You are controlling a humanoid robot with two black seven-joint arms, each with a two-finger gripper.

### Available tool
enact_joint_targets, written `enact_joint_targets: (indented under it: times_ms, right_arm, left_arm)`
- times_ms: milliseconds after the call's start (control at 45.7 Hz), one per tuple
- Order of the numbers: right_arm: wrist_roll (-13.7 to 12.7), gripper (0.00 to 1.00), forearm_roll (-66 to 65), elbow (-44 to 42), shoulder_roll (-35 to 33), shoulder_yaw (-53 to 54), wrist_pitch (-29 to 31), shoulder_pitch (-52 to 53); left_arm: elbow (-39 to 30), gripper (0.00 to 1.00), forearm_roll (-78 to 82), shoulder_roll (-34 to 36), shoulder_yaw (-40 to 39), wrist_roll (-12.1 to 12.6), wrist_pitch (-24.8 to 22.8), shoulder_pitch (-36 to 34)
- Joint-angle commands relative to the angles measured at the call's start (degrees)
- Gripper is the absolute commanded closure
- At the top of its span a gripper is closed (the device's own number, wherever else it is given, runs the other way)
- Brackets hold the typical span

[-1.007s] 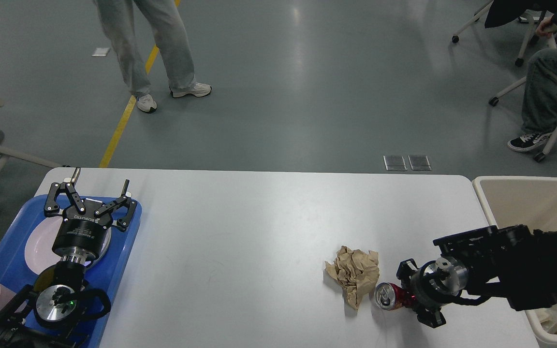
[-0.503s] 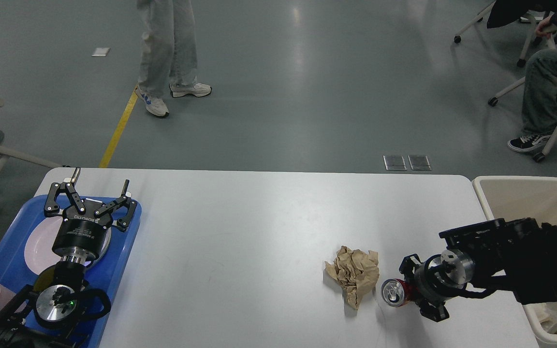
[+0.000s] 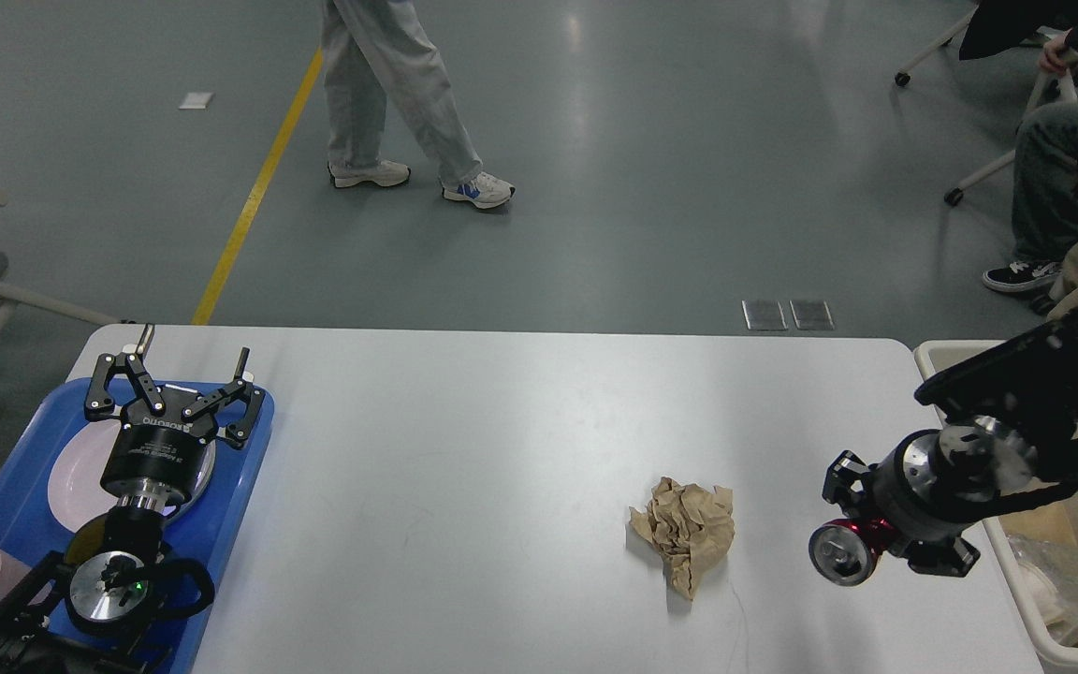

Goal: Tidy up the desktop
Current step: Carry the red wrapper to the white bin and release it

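White matte desktop (image 3: 502, 440) holds crumpled brown paper (image 3: 686, 531) at your 5 o'clock. Your right gripper (image 3: 862, 541) clamps a red aluminium can (image 3: 843, 552) at 4 o'clock. Your left gripper (image 3: 176, 376), fingers apart, hangs over the blue plastic tray (image 3: 230, 505) at 9 o'clock.

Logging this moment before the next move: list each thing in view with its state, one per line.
Right gripper: shut on the can.
Can: held on its side.
Brown paper: crumpled, on the desktop.
Left gripper: open, empty, over the tray.
Plate: on the tray.
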Motion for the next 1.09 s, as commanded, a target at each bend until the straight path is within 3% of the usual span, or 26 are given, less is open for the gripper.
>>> enact_joint_targets:
  times_ms: [0,175,328,460,744,919,1072]
  right_arm:
    - [0.59,1.0,-2.6,4.2,-0.39,-6.54,9.4,10.64]
    - [1.99,1.0,-5.67,6.31,-2.76,-10.85,25.66,23.31]
    - [7.61,1.0,-15.07,6.31,-2.85,-14.8,33.32,29.99]
    - [10.61,1.0,-21.15,6.05,-2.85,-16.04,34.03,30.53]
    - [10.08,1.0,-23.43,2.28,-7.32,-22.45,28.32,29.47]
    - [9.64,1.0,-34.24,-10.72,-17.87,-22.63,27.61,21.05]
    - [9.73,1.0,-35.39,-27.24,-23.5,-15.61,27.79,4.97]
  left_arm:
    - [0.0,0.04,0.0,0.0,-0.02,0.0,0.0,0.0]
    - [0.08,0.04,0.0,0.0,-0.02,0.0,0.0,0.0]
    - [0.08,0.04,0.0,0.0,-0.02,0.0,0.0,0.0]
    - [0.08,0.04,0.0,0.0,-0.02,0.0,0.0,0.0]
    - [0.08,0.04,0.0,0.0,-0.02,0.0,0.0,0.09]
    - [0.0,0.04,0.0,0.0,0.07,0.0,0.0,0.09]
    - [0.08,0.04,0.0,0.0,0.07,0.0,0.0,0.09]
